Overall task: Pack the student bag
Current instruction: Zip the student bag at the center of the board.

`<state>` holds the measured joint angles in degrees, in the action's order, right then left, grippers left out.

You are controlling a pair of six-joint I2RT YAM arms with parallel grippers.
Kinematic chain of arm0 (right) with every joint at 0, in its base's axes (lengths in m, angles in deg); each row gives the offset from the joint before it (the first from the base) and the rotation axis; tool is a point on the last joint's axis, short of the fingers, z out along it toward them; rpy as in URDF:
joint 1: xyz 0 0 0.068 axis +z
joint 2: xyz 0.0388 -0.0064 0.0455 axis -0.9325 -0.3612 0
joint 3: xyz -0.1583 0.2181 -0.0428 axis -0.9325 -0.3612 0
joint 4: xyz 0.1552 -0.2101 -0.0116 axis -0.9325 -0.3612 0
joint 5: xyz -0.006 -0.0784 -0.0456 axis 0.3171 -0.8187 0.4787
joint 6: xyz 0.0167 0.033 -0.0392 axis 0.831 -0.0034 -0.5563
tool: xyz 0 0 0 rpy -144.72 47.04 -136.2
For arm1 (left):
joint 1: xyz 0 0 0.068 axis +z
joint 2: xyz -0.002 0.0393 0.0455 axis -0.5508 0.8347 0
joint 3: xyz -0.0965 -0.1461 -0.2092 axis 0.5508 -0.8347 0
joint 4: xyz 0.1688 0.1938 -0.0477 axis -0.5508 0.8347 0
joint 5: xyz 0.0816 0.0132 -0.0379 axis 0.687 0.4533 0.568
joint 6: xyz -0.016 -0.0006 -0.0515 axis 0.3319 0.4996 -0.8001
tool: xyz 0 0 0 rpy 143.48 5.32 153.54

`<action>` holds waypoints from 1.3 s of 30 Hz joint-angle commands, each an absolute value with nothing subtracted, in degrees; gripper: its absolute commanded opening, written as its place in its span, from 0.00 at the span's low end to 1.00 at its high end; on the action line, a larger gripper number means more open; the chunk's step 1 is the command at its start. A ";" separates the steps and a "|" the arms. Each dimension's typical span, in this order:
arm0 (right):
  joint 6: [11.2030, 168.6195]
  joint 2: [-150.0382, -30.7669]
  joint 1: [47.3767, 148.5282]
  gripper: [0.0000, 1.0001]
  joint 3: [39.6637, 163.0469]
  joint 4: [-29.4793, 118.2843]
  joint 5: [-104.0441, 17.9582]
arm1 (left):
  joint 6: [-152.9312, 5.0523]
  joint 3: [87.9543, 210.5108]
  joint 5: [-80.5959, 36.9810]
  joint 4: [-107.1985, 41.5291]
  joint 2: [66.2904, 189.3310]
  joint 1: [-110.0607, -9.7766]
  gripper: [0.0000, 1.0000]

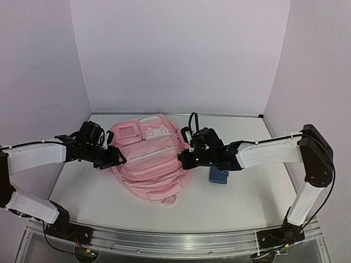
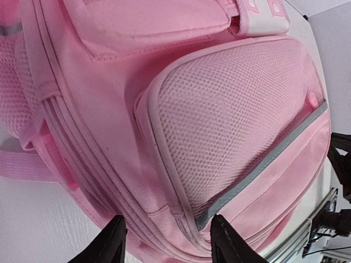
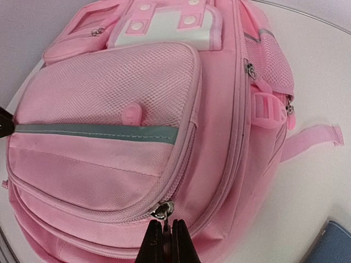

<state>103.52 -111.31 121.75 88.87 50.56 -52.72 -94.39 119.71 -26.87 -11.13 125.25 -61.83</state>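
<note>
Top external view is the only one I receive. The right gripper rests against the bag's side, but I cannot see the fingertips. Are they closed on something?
Observer: Yes. The right wrist view shows the right gripper shut on the zip pull at the lower corner of the front pocket of the student bag.
Operator: Thank you. And the left gripper, is it holding the bag too?
Observer: It does not seem so. In the left wrist view the left gripper is open, and its fingers stand apart with the bag's zipped edge between them.
</note>
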 commanded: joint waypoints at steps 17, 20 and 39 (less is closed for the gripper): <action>102.30 -105.91 120.66 0.00 82.61 60.32 -44.40 | -59.68 140.19 -19.59 -17.46 143.18 -87.14 0.70; 103.28 -106.15 120.67 0.00 81.72 61.70 -43.96 | -57.44 141.06 -15.39 -20.58 145.61 -89.43 0.72; 107.66 -103.35 118.87 0.00 77.78 64.52 -50.15 | -53.99 141.30 -11.74 -23.71 150.31 -90.72 0.00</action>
<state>105.54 -106.50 120.55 77.99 61.29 -46.77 -54.20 141.90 -11.74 -23.47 151.03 -90.39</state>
